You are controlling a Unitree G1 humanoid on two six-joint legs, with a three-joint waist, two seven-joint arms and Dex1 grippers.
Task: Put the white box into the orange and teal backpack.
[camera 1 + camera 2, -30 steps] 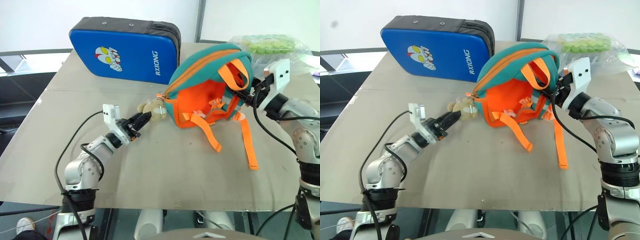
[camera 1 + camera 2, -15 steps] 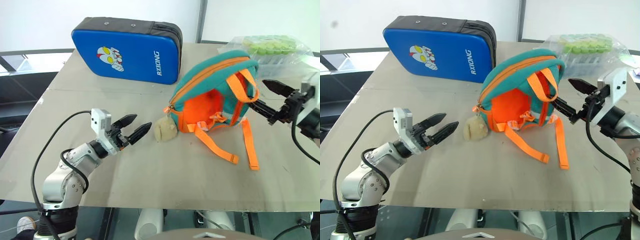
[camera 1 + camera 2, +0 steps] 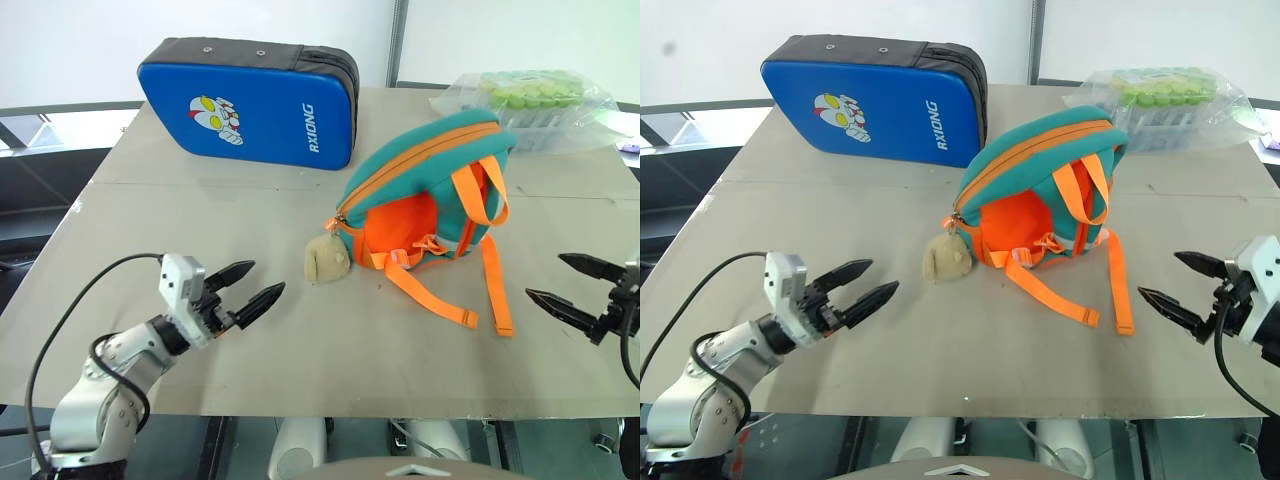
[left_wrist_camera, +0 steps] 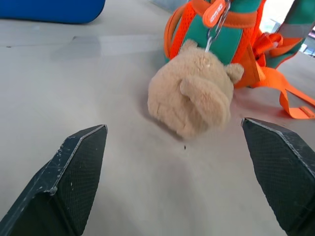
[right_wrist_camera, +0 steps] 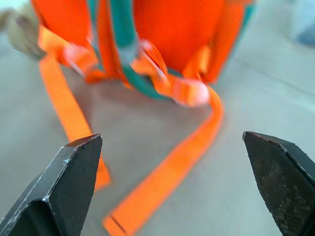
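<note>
The orange and teal backpack [image 3: 420, 185] stands on the table [image 3: 300, 350] right of centre, zip closed, its orange straps [image 3: 497, 290] trailing toward the front. A tan plush toy [image 3: 326, 260] hangs from its zip pull and rests on the table. My left gripper [image 3: 266, 279] is open and empty, a short way left of the toy, which the left wrist view shows between its fingers [image 4: 74, 172] at a distance. My right gripper [image 3: 545, 276] is open and empty, right of the straps, facing the backpack [image 5: 162, 59]. The white box is out of view.
A big blue cartoon-printed case [image 3: 250, 100] lies at the back left of the table. A clear plastic bag of green items [image 3: 535, 95] sits at the back right. Bare tabletop lies in front of the backpack.
Both grippers let go, the left of the plush toy and the right of the backpack's strap, opened wide and drew back toward the table's front. The backpack settled upright.
</note>
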